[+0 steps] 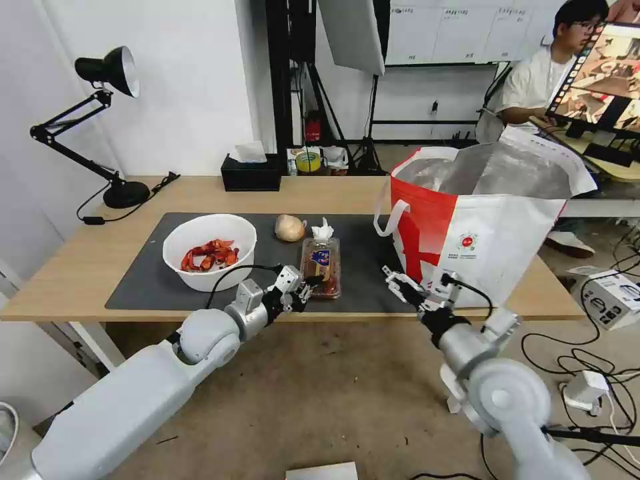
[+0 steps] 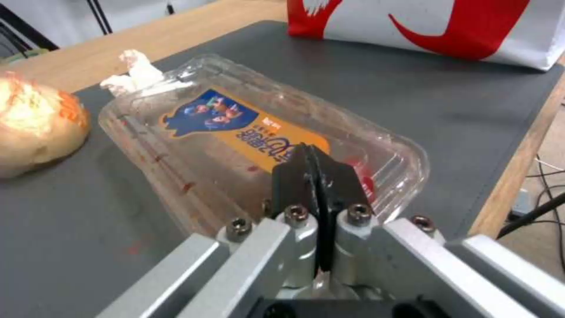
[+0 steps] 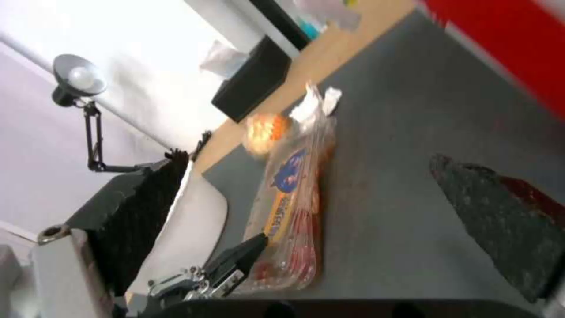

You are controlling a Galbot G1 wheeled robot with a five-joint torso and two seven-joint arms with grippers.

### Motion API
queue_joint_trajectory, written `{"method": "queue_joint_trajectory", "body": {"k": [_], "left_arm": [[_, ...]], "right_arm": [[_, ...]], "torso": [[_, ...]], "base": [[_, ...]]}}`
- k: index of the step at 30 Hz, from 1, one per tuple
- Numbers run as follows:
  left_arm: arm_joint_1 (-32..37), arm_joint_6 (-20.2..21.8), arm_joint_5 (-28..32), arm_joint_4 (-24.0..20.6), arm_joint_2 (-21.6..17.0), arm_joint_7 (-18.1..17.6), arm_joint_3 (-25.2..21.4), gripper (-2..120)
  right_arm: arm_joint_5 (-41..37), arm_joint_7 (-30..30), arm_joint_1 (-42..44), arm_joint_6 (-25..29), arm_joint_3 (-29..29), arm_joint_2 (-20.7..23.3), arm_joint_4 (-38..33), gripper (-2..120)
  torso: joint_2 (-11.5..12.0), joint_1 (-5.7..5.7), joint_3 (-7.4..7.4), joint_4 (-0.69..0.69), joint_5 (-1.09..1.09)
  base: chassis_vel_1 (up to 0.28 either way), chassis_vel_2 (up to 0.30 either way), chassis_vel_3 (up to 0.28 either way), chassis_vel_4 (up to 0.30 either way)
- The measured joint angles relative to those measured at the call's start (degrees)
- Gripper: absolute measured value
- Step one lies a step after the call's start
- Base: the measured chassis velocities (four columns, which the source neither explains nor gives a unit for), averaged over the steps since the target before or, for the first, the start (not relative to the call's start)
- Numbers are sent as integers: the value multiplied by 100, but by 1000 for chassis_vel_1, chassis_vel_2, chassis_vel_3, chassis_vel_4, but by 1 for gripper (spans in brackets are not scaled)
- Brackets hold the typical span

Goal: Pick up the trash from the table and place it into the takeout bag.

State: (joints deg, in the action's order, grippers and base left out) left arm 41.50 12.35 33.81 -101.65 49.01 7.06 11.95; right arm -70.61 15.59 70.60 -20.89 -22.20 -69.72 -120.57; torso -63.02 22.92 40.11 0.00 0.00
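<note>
On the table [image 1: 80,260] a dark mat bears a white bowl [image 1: 209,250] of red-orange scraps, a tan ball [image 1: 290,227], a tissue wad [image 1: 323,231] and a clear tray [image 1: 321,265]. My left gripper [image 1: 308,285] is shut at the tray's near end; in the left wrist view its black fingers [image 2: 318,172] press together just over the tray [image 2: 247,132], with nothing seen between them. The right gripper [image 1: 399,283] hangs open over the mat's front edge, between the tray and the red-and-white takeout bag [image 1: 480,227]. Its spread fingers [image 3: 500,212] frame the tray [image 3: 291,212].
A black desk lamp [image 1: 107,73] stands at the table's back left, and a black tissue box [image 1: 251,172] sits at the back edge. The bag's mouth is open with foil lining showing. Cables and a white box [image 1: 610,293] lie on the floor at right.
</note>
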Motion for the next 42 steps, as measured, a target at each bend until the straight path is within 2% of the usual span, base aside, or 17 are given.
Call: {"method": "queue_joint_trajectory", "body": {"k": [13, 24, 33, 42], "left_arm": [[32, -25, 8, -24, 13, -47, -18, 0], [50, -24, 30, -24, 23, -118, -30, 0], [50, -47, 49, 6, 34, -156, -36, 0], [41, -67, 56, 22, 44, -167, -41, 0]], "right_arm": [[-593, 275, -1055, -233, 520, -154, 828, 100], [-806, 733, -2093, -924, 849, -538, 1738, 100], [-800, 1047, -2608, -1193, 1034, -816, 2365, 100], [-784, 1178, -2792, -1415, 1174, -978, 2646, 100]], "torso": [[0, 0, 0, 0, 0], [-1, 0, 1, 0, 0], [-1, 0, 0, 0, 0], [-1, 0, 0, 0, 0]], "base": [[0, 0, 0, 0], [0, 0, 0, 0], [0, 0, 0, 0], [0, 0, 0, 0]]}}
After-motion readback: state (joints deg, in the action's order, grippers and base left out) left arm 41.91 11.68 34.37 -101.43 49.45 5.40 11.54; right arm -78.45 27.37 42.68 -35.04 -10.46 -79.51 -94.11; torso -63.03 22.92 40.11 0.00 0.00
